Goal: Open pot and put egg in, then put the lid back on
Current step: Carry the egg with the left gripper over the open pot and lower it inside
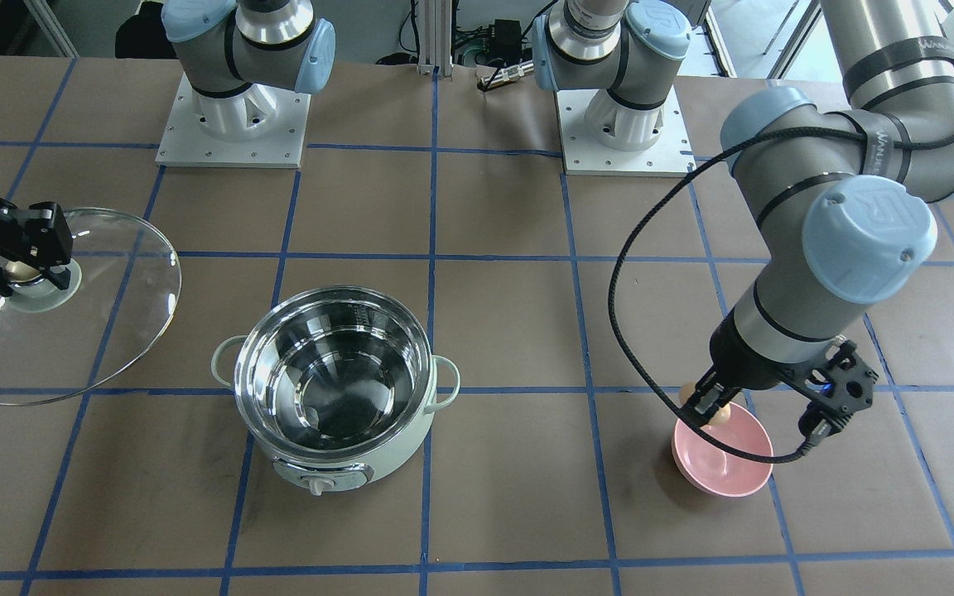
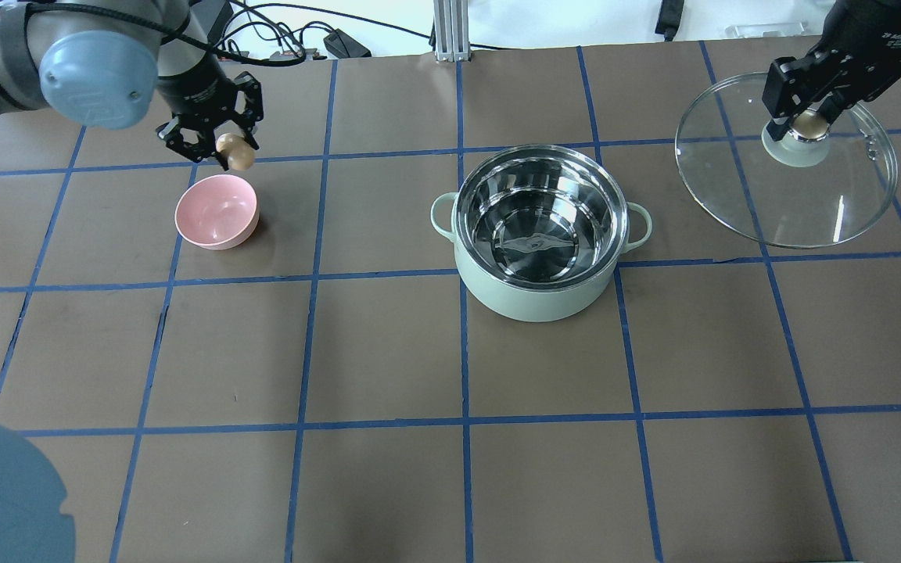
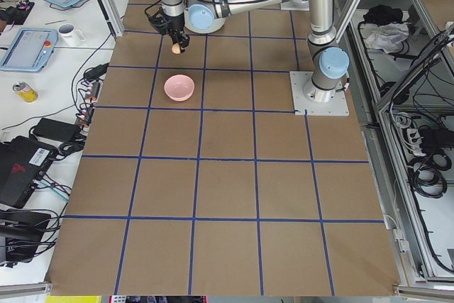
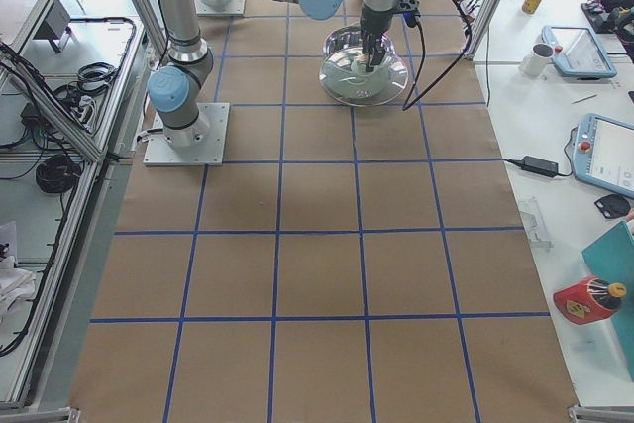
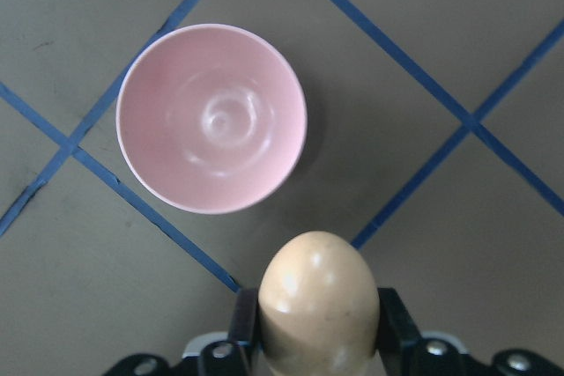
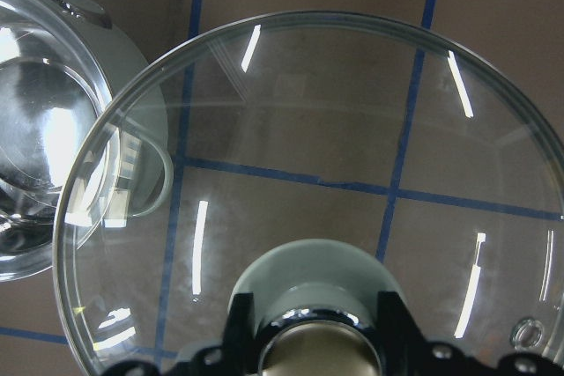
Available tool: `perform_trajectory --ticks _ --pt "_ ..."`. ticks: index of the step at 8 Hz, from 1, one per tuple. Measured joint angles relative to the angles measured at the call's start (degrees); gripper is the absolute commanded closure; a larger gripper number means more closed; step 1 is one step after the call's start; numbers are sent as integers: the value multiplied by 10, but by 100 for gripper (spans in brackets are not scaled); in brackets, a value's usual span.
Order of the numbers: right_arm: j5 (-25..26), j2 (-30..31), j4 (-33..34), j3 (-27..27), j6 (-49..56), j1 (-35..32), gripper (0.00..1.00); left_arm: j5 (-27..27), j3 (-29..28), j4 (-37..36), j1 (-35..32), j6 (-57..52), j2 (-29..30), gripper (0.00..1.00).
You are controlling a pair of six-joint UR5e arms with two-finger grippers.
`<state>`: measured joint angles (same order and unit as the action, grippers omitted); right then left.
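Note:
The mint-green pot (image 2: pixel 533 301) stands open at mid-table, its steel inside empty; it also shows in the front view (image 1: pixel 378 468). My right gripper (image 2: pixel 806 125) is shut on the knob of the glass lid (image 2: pixel 779 195) and holds it off the pot, to the pot's right in the overhead view. The lid (image 6: pixel 352 173) fills the right wrist view, with the pot's rim (image 6: pixel 53 129) at its left. My left gripper (image 2: pixel 224 148) is shut on the tan egg (image 2: pixel 238 154) and holds it just beyond a pink bowl. The egg (image 5: pixel 319 297) sits between the fingers.
The pink bowl (image 2: pixel 216 211) stands empty left of the pot, below the held egg; it also shows in the left wrist view (image 5: pixel 211 116). The two arm bases (image 1: pixel 233 124) stand at the table's robot side. Brown table with blue grid tape.

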<state>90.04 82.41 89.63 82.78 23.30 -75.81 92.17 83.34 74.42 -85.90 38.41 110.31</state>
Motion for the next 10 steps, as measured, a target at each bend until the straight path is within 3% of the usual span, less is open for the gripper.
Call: perform_trajectory --ticks 3,5,7,10 --pt "-3 -6 2 1 3 1 100 -3 -43 21 -126 -54 -3 100" --pt "-3 -6 1 1 3 1 100 -4 -53 -5 -214 -71 8 100" --pt "-3 -7 1 3 3 1 100 -18 -55 -58 -272 -96 44 100" --pt "-3 -8 3 5 5 1 100 -38 -54 -83 -324 -115 89 100"
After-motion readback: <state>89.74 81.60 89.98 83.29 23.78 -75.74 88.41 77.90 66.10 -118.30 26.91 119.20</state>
